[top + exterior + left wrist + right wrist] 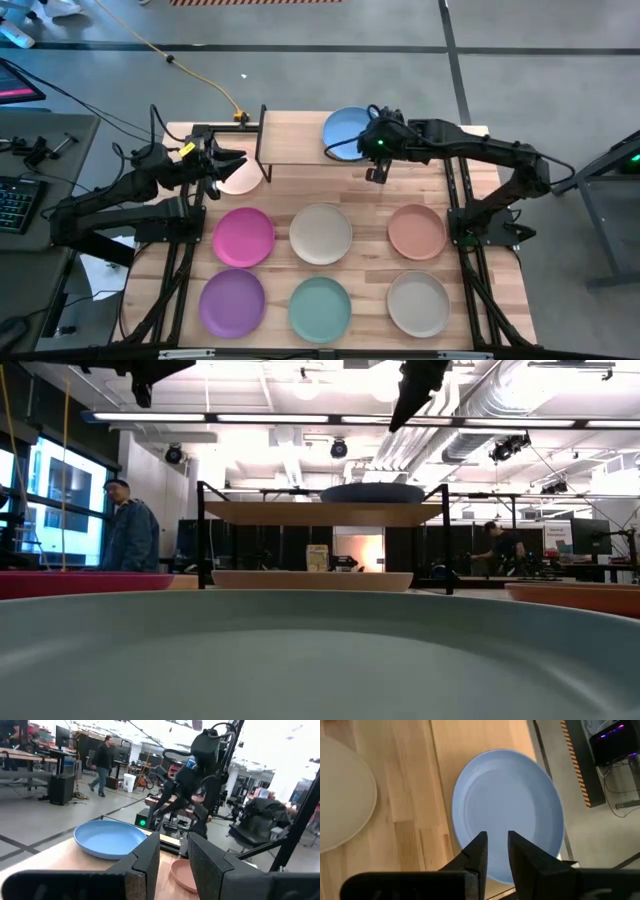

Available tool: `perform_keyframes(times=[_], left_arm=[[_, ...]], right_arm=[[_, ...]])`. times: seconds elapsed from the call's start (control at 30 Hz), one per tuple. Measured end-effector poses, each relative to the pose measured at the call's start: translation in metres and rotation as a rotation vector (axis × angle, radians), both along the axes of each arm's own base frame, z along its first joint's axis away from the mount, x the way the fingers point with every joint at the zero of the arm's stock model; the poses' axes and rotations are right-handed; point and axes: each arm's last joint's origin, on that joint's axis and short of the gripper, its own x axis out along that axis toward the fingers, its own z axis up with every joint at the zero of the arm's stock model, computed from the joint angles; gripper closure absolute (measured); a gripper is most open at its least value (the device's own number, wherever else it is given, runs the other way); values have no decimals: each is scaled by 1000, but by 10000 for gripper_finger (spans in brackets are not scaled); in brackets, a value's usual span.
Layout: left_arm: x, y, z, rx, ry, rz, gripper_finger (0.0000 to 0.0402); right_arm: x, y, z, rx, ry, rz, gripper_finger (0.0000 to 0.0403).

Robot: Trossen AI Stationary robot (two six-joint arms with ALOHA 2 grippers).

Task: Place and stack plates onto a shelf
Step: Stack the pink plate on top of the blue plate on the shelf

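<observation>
1. Right gripper (496, 837): the two fingers stand a narrow gap apart and clamp nothing. It hangs above the near rim of the blue plate (507, 815), clear of it.

2. Blue plate: it lies flat on the right end of the shelf (300, 150). Part of its rim projects past the board's edge, over the floor.

3. Left gripper (232, 160): it is at the left end of the shelf, pointing along the board. In the left wrist view its fingers are parallel, slightly apart, with nothing between them. The pale pink plate (245, 182) lies just beside it at the shelf's front left corner, partly covered by the arm.

4. Surface: the plank table (370, 195) carries two rows of three plates in front of the shelf.
   - Row nearer the shelf: magenta plate (243, 237), cream plate (321, 232), salmon plate (417, 230).
   - Front row: purple plate (232, 303), teal plate (320, 308), beige plate (418, 303).
   None of these plates touch each other.

5. Clearance: the left half of the shelf board is bare, and a strip of bare wood separates the shelf from the nearer row.

6. Room: grey floor with a yellow cable (200, 75) behind the table; a keyboard (15, 200) on a side desk at left; a person (128, 530) stands well beyond the table
</observation>
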Motion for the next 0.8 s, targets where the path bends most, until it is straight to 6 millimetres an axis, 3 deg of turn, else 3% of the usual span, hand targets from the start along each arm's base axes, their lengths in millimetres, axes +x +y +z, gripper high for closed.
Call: perform_keyframes(times=[0.3, 0.5, 0.67, 0.8], left_arm=[[2, 0, 27, -14, 179, -6, 312], [6, -1, 43, -56, 271, -116, 312], [12, -2, 54, -216, 295, -190, 312], [23, -5, 51, -356, 323, -276, 312]], right_arm=[[-17, 3, 15, 2, -63, -22, 345], [-23, 5, 17, 12, -53, -33, 345], [-24, 5, 16, 30, -48, -56, 345], [-24, 5, 15, 34, -49, -61, 345]])
